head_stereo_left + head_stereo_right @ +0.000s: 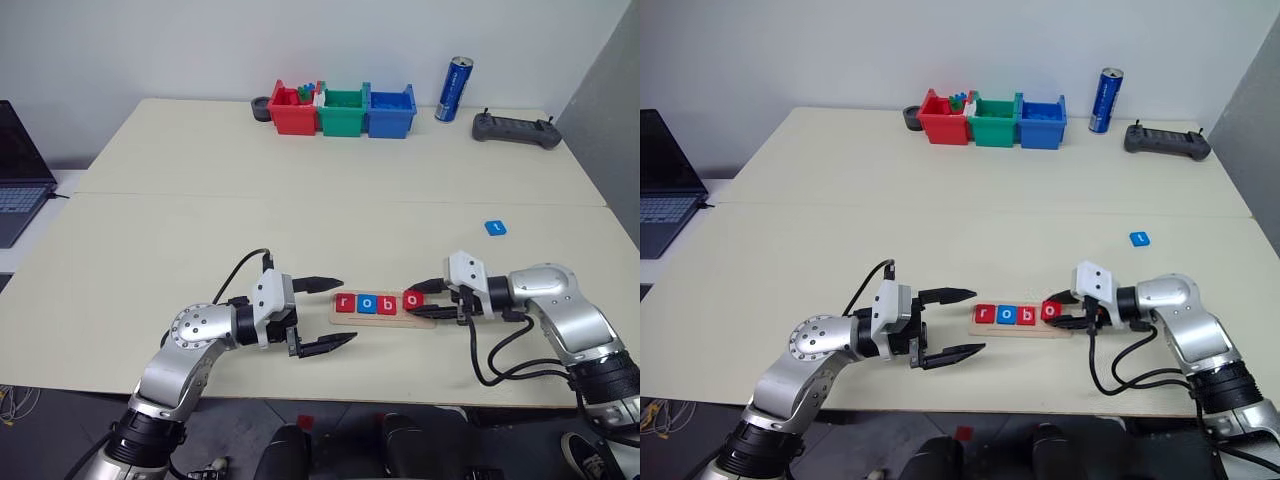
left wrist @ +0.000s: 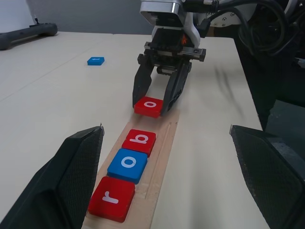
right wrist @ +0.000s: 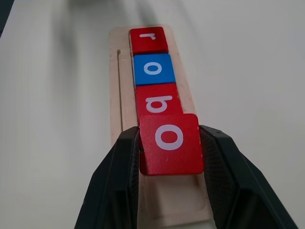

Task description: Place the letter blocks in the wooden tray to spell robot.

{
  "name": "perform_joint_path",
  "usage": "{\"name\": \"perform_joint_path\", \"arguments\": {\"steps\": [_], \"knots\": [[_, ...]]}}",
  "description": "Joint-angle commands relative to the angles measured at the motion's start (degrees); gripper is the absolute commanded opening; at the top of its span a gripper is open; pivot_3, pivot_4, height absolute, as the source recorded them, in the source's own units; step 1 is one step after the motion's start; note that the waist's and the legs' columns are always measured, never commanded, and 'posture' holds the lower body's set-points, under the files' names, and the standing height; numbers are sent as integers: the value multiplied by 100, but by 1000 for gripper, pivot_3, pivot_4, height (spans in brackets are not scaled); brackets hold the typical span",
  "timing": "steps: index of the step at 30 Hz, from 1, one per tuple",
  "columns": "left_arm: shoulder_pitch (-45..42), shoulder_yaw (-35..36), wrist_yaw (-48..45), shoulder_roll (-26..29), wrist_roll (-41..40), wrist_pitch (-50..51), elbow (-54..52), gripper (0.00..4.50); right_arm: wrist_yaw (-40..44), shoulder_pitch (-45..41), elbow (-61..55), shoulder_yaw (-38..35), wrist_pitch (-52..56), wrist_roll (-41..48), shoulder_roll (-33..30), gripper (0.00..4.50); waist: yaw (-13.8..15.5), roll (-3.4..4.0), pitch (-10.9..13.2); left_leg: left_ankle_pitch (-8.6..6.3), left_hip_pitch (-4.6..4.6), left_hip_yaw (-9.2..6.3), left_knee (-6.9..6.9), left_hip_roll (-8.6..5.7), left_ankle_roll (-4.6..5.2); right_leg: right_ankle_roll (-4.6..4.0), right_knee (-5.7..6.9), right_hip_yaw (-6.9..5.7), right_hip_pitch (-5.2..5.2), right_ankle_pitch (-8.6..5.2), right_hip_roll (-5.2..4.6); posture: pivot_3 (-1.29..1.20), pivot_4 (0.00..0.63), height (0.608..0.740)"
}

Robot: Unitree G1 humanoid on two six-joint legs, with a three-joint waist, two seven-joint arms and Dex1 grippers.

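Letter blocks in wooden tray (image 1: 345, 319): three, r (image 1: 346, 303), o (image 1: 367, 303), b (image 1: 386, 303)
Right gripper (image 3: 169, 157): pinching red o block (image 3: 170, 143)
Loose on table (image 1: 200, 200): one blue t block (image 1: 495, 228)
Left gripper (image 1: 338, 313): spread, empty

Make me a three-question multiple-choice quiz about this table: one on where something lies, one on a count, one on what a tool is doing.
1. Where is the t tile?
A. in the tray
B. loose on the table, apart from the tray
C. in the green bin

2. How many tiles lie flat in the tray?
A. one
B. three
C. five

3. What is the right tool doing?
A. gripping the red o tile
B. standing open with nothing in it
C. holding the can

Answers:
1 B, it lies alone on bare table.
2 B, r, o and b sit in a row.
3 A, its fingers press that tile's two sides, over the tray.
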Motion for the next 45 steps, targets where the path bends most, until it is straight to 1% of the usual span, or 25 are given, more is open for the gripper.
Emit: {"name": "perform_joint_path", "arguments": {"steps": [1,19,20,22,26,27,35,41,44,45], "knots": [[-34,82,30,35,-28,-21,-218,4500,-31,-133,-13,34,-64,-36,58,1450,1,0,0,0,0,-1,0,0,0,0,0,-1,0,0,0,0,150,740],[-76,92,3,69,-15,-66,-141,4500,70,-170,102,146,-47,-95,30,1450,-1,0,0,0,0,0,0,0,0,0,2,-1,0,0,0,0,150,740],[-77,92,3,69,-13,-67,-139,4500,72,-171,117,144,-49,-104,28,2192,-1,0,0,0,0,-1,0,0,0,0,2,-1,0,0,0,0,150,740],[-77,90,3,67,-7,-73,-132,4500,72,-178,148,144,-73,-128,22,2782,-1,0,0,0,0,0,0,0,0,0,2,-1,0,0,0,0,150,740],[-80,85,6,58,5,-87,-111,4500,82,-201,193,129,-105,-151,32,4275,-2,0,0,0,0,0,0,0,0,0,2,0,-1,0,0,0,150,740],[-84,83,7,55,9,-90,-104,4500,87,-210,200,124,-103,-148,30,4449,-2,0,0,0,0,0,0,0,0,0,2,-1,-1,0,0,0,150,740],[-55,77,5,50,12,-115,-107,4500,95,-314,65,-116,188,85,-48,4449,-1,0,0,0,0,-1,1,0,0,-1,3,-1,-1,0,0,0,150,740],[-62,75,6,40,11,-126,-94,4500,98,-123,-225,-311,236,232,-243,4449,0,0,0,0,0,-1,1,0,0,0,4,-1,-1,0,0,0,150,740],[-63,69,-6,42,13,-137,-84,4500,126,-26,-261,-388,230,289,-342,3888,1,0,0,0,0,-1,1,0,0,0,4,-1,-1,0,0,0,150,740],[-67,65,-13,40,15,-142,-74,4500,135,-4,-243,-404,221,300,-370,3486,1,0,0,0,0,-1,1,0,0,-1,4,-1,-1,0,0,0,150,740]]}}
